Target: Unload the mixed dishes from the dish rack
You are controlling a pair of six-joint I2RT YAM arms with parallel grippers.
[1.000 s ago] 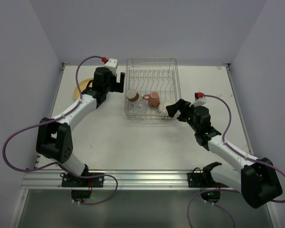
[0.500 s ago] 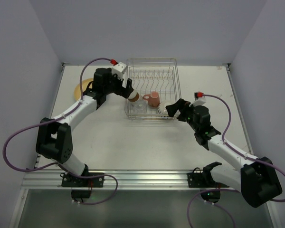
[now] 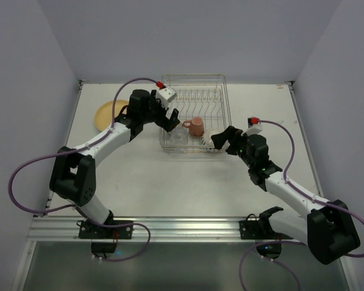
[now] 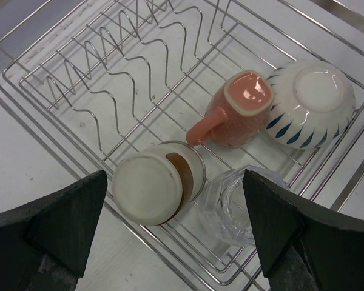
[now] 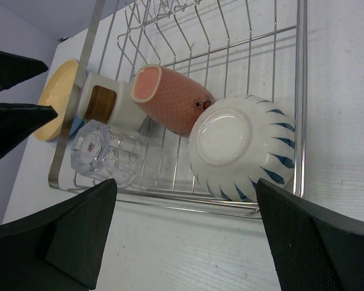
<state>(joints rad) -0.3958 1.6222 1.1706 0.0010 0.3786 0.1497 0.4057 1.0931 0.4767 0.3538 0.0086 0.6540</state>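
Surface [image 3: 170,188] carries the dish rack [image 3: 197,97], plate prongs bare. Yellow-orange plate [image 3: 106,114] is already out, flat on the surface, well left of the left claw [image 4: 174,179]. Four dishes remain in the rack. White blue-patterned cup [image 5: 239,148] sits base-up, just ahead of the right claw [image 5: 185,185], which is spread and holds nothing. Pink mug [image 4: 239,109] is tipped, beyond the left claw and just beside the white cup. Brown cup [image 4: 158,182] lies below and between the left claw's spread fingers, not gripped. Clear glass [image 4: 239,203] is just right of it. Step looks like the approach to the brown cup. Next move likely needs lowering, pinching the cup, and lifting it clear of the wires.
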